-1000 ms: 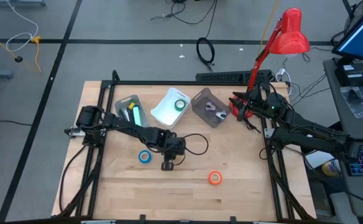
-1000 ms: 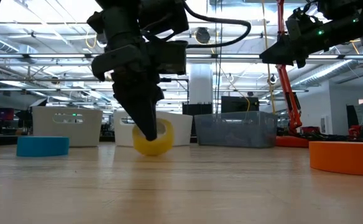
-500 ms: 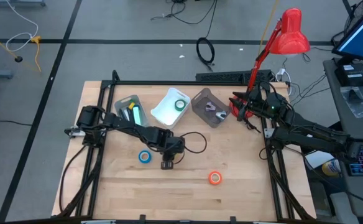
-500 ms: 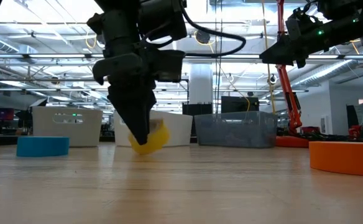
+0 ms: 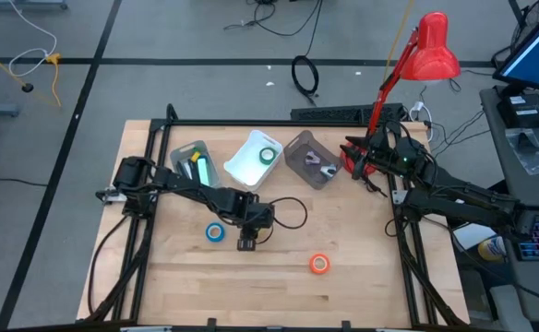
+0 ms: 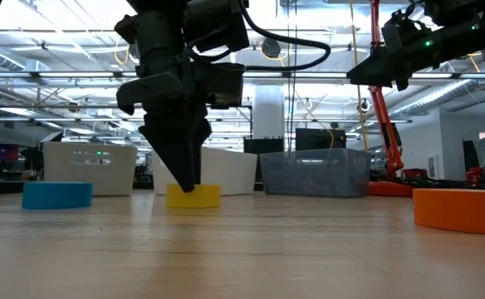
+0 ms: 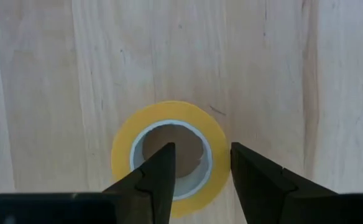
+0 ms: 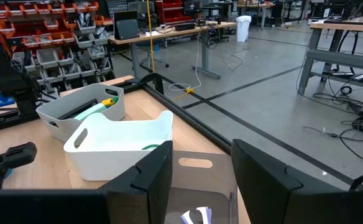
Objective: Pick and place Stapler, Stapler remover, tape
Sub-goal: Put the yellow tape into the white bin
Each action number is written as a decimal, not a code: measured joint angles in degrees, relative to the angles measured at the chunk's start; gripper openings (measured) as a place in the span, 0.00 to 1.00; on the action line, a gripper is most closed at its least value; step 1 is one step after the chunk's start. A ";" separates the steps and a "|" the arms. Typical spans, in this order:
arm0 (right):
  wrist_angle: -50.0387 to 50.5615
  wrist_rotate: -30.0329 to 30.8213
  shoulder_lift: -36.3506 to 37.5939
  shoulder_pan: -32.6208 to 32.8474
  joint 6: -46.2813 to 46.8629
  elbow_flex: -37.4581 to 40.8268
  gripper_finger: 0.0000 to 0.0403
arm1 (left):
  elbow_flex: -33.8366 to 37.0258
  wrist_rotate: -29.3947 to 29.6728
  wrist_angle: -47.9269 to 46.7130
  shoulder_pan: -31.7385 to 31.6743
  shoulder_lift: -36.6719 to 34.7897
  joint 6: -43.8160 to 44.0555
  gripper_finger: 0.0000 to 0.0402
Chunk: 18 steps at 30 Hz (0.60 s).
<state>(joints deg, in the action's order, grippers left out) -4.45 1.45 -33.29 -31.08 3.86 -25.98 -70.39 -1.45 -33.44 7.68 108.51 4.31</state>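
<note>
The yellow tape [image 7: 122, 155] lies flat on the wooden table, under my left gripper [image 7: 201, 149]. That gripper points straight down over it and is open. One finger stands over the roll's core hole and the other beyond the ring's outer side. In the low view the fingertips [image 6: 186, 184] end at the yellow tape's [image 6: 201, 196] top. The blue tape [image 5: 215, 232] and the orange tape [image 5: 319, 264] lie flat on the table. The green tape [image 5: 269, 155] lies in the white bin [image 5: 244, 170]. Two pale stapler removers lie in the clear grey bin [image 5: 297, 148]. My right gripper [image 8: 201, 155] waits open at the far right.
A pale bin [image 5: 193, 164] with dark, green and yellow things stands at the far left of the row of bins. A black cable [image 5: 293, 214] loops beside my left gripper. A red lamp [image 5: 431, 48] stands inside the far right corner. Bare wood lies toward the near edge.
My left gripper has opened and let go of the yellow tape. The roll was tilted in the shut fingers a second ago. It has dropped and now lies flat on the table below the fingertips.
</note>
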 joint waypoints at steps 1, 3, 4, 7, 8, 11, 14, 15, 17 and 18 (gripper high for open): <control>0.00 0.00 0.01 0.01 0.00 0.00 0.39 | 0.00 0.04 0.08 0.00 0.00 -0.42 0.38; 0.00 0.00 0.00 0.00 0.00 0.00 0.39 | -0.04 0.06 0.24 0.00 0.28 -0.78 0.38; 0.00 0.00 0.00 0.01 -0.02 0.00 0.39 | -0.11 -0.01 0.62 0.00 0.68 -0.78 0.38; 0.00 0.00 0.00 0.00 0.00 0.00 0.39 | -0.11 -2.10 0.80 -0.02 2.15 -0.62 0.38; 0.00 0.00 0.01 0.01 0.00 0.00 0.39 | -0.11 -2.88 1.07 -0.07 2.78 -0.41 0.38; 0.01 0.00 0.01 0.01 0.00 0.00 0.39 | -0.31 -3.93 1.10 -0.12 3.41 1.68 0.38; 0.29 0.00 -0.01 -0.01 0.00 0.00 0.39 | -0.26 -3.63 0.72 -0.09 3.07 3.04 0.36; 0.25 0.00 -0.01 -0.01 0.00 0.00 0.39 | -0.22 -3.12 0.58 -0.07 2.95 3.37 0.34; 0.24 0.00 -0.01 -0.01 0.00 0.00 0.39 | -0.18 -2.72 0.05 -0.09 2.51 3.50 0.29; 0.24 0.00 -0.01 -0.01 0.00 0.00 0.39 | -0.06 -2.68 -0.52 -0.12 1.92 3.51 0.26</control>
<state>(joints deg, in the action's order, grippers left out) -4.21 1.45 -33.30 -31.09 3.86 -25.98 -70.45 -4.13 -33.96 7.56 110.43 7.82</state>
